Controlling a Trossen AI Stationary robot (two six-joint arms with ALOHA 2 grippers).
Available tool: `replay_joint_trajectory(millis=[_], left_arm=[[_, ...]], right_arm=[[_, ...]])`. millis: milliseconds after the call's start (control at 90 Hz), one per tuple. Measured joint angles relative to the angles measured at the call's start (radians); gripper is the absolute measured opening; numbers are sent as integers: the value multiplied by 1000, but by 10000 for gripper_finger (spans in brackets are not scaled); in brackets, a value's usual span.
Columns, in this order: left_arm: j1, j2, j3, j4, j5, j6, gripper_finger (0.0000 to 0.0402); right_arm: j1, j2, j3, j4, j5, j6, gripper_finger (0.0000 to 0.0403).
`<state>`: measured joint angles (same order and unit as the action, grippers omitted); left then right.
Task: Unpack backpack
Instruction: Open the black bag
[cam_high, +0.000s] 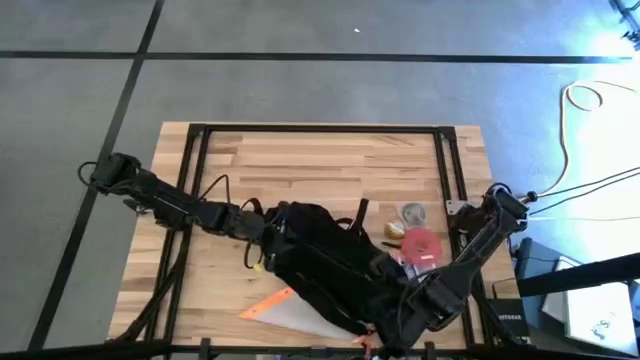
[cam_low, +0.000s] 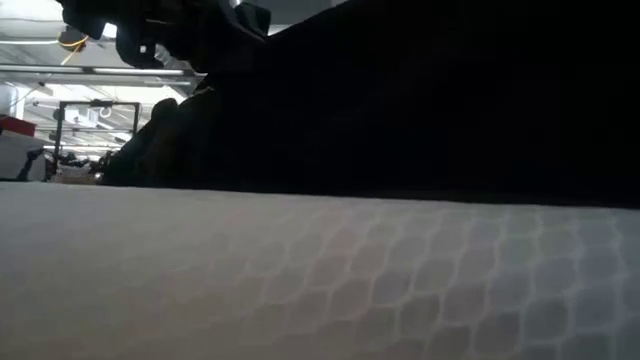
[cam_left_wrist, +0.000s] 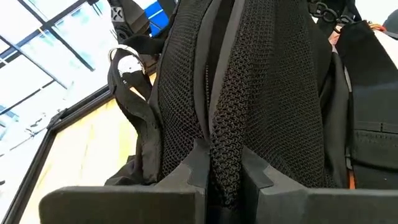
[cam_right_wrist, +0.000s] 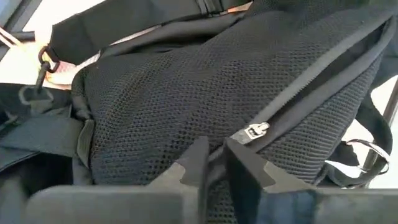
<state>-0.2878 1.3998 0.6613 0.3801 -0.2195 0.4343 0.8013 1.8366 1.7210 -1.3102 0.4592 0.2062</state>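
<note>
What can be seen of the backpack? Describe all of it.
The backpack is black soft fabric, slumped near the front of the wooden table. Its panels are open mesh, crossed by a zip with a metal pull, and loose straps trail off it. The left gripper pinches a mesh fold; the right gripper clamps fabric at the zip. It partly covers a translucent pouch with orange trim. No lettering shows.

My light wooden plank table (cam_high: 330, 160), edged by a black metal frame (cam_high: 196, 140), stands on a grey carpeted floor (cam_high: 300, 90) crossed by black tape lines (cam_high: 300, 57). A pale coiled cable (cam_high: 580, 100) lies on the floor beyond my right side. Across the tabletop, bright ceiling lights (cam_low: 40, 30) and a black metal rack (cam_low: 95, 125) show in the room behind.
</note>
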Motion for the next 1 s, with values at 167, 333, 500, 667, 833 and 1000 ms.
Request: replay_joint_trajectory(millis=[167,333,500,667,833,1000], left_arm=[[2,0,0,0,0,-6,17],[2,0,0,1,3,-6,17],[2,0,0,-1,3,-7,17],[3,0,0,-2,3,-8,17],[3,0,0,-3,3,-8,17],[3,0,0,-4,3,-8,17]], right_arm=[[-2,0,0,5,93,31,125],[-12,-17,1,68,143,73,174],[-17,-8,0,57,77,-40,173],[-9,3,0,54,81,-197,144],[-11,3,0,47,129,-390,118],[-50,3,0,3,63,-449,96]])
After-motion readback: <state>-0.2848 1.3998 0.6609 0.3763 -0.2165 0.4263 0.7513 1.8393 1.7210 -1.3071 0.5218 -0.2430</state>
